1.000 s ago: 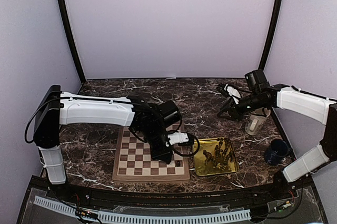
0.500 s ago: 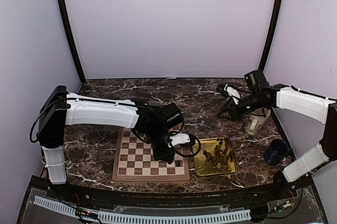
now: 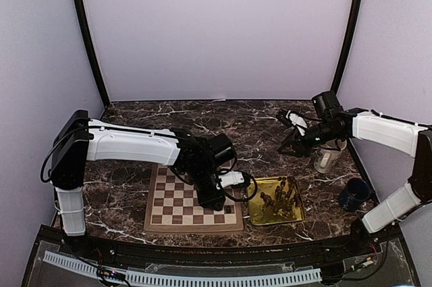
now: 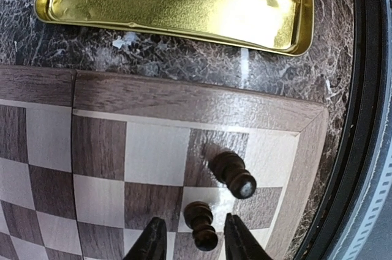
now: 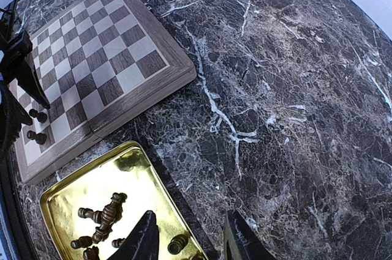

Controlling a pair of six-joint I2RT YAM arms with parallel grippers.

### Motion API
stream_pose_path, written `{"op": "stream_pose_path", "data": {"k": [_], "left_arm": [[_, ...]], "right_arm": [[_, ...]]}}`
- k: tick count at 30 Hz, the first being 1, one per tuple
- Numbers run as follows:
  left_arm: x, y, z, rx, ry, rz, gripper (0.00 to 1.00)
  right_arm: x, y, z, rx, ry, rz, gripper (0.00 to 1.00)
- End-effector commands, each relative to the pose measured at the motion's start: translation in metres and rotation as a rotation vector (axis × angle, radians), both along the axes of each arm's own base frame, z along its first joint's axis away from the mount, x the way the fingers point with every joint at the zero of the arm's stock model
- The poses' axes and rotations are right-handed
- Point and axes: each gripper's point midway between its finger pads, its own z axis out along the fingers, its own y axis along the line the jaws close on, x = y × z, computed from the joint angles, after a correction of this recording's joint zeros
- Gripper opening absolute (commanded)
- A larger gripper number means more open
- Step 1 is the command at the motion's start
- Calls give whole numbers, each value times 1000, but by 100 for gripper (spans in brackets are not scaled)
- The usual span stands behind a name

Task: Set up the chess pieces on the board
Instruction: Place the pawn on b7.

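The wooden board [image 3: 169,209] lies in front of the left arm. My left gripper [image 3: 210,199] hangs low over its near right corner. In the left wrist view its jaws [image 4: 195,245] are open, and one dark chess piece [image 4: 202,226] stands between the fingertips with a gap on each side. A second piece [image 4: 233,174] stands one square away, beside the border. Several more pieces [image 3: 278,199] lie in the gold tray [image 3: 256,216]. My right gripper [image 3: 289,140] is open and empty, held high over the marble behind the tray; its wrist view [image 5: 193,241] shows the board [image 5: 104,58] and tray pieces [image 5: 104,214].
A white mug [image 3: 326,159] stands at the right, below the right arm. A dark blue mug [image 3: 354,192] sits near the right front. The gold tray lies close beside the board's right edge [image 4: 184,3]. Black frame posts rise at the back corners.
My left arm has shifted a little nearer and lower over the board's right part. My right gripper has stayed in place. The pieces in the tray have not moved.
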Motion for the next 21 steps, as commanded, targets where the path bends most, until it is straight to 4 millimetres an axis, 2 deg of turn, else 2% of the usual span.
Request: {"op": "stream_pose_path", "data": {"k": [1,7,10,13,16,17,19,21], "left_arm": [[7,1,23,-41,-72,19,39],[29,3,90,-190,-209,61,45],[54,11,121,-278,-254,153,48],[96,32,137,-330,-334,302,53],[159,68,152,-370,-576,560,65],[174,79,158,-382,-638,622,69],[194,94,161,-406,-697,697,73],[208,103,158,-437,-680,751,72]], "right_arm": [[2,4,6,20,-8,14,38],[2,1,19,-10,-13,18,39],[-3,1,29,-45,-16,55,39],[-18,6,26,-122,-10,119,38],[-38,15,16,-202,-12,203,38],[-44,20,13,-220,-13,226,38],[-52,28,3,-270,-6,256,37],[-62,36,-12,-335,7,293,35]]}}
